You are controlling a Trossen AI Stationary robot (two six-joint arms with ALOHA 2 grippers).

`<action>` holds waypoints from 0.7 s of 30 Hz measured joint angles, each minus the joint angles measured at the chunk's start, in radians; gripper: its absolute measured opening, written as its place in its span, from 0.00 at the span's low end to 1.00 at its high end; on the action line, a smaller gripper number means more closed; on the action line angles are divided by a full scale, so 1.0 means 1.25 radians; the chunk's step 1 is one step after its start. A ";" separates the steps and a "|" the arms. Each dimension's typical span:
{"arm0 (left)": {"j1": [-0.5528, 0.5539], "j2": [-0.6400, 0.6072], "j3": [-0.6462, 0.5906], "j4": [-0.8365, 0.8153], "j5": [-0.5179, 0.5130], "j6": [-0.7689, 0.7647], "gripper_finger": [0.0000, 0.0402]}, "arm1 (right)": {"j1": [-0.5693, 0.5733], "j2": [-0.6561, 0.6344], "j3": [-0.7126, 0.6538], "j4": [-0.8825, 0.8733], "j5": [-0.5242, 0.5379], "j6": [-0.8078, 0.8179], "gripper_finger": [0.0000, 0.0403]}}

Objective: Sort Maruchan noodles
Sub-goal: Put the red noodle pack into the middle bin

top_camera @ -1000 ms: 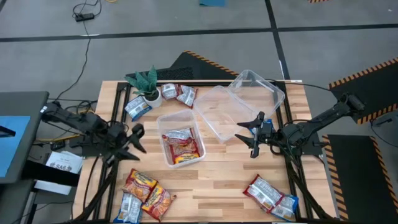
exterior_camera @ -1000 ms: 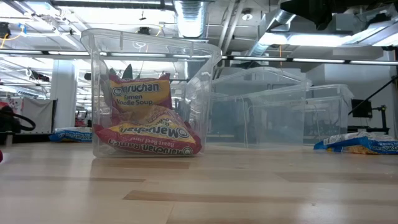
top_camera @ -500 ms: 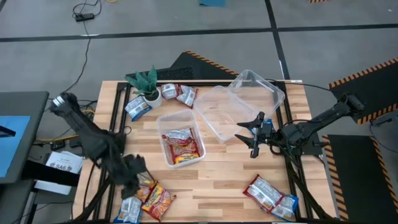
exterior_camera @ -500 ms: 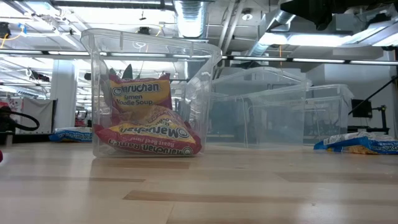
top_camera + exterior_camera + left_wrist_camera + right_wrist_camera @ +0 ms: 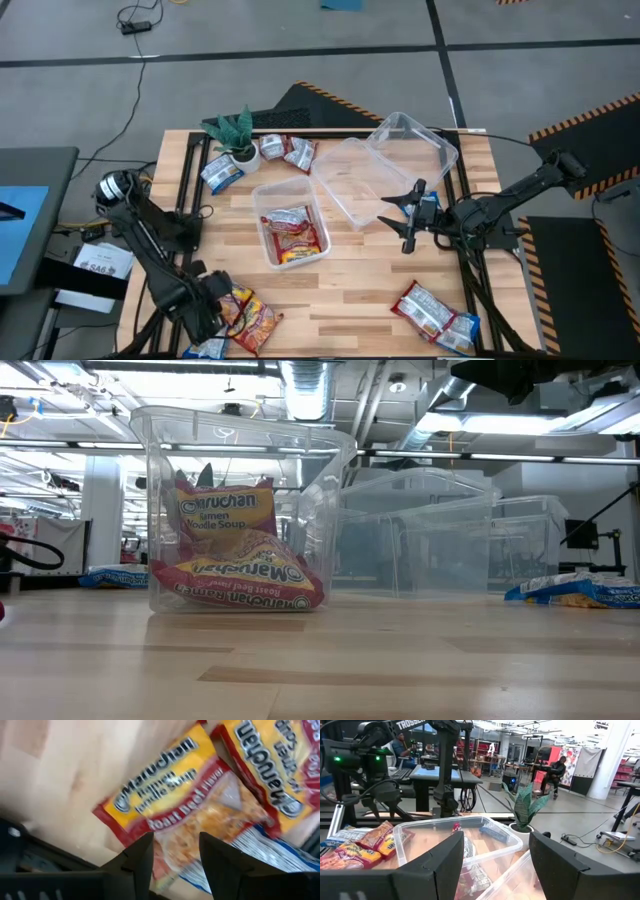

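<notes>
- Maruchan noodles lie in several spots: I see two packets in the clear tub (image 5: 293,236) at the table's middle, a cluster (image 5: 240,316) at the near-left corner, another pair (image 5: 435,315) near-right, and a few by the potted plant (image 5: 234,133) at the far-left.
- My left gripper (image 5: 205,303) is down over the near-left cluster; in the left wrist view its fingers (image 5: 140,857) stand parted, clasping nothing, with the orange-yellow packet (image 5: 180,815) lying just beyond the tips.
- My right gripper (image 5: 408,212) hovers with fingers spread beside the two empty tubs (image 5: 385,165), above a blue packet.
</notes>
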 joint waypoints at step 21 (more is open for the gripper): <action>-0.004 -0.001 -0.066 0.074 0.022 0.015 0.36 | 0.000 0.000 0.000 0.001 0.000 0.000 0.62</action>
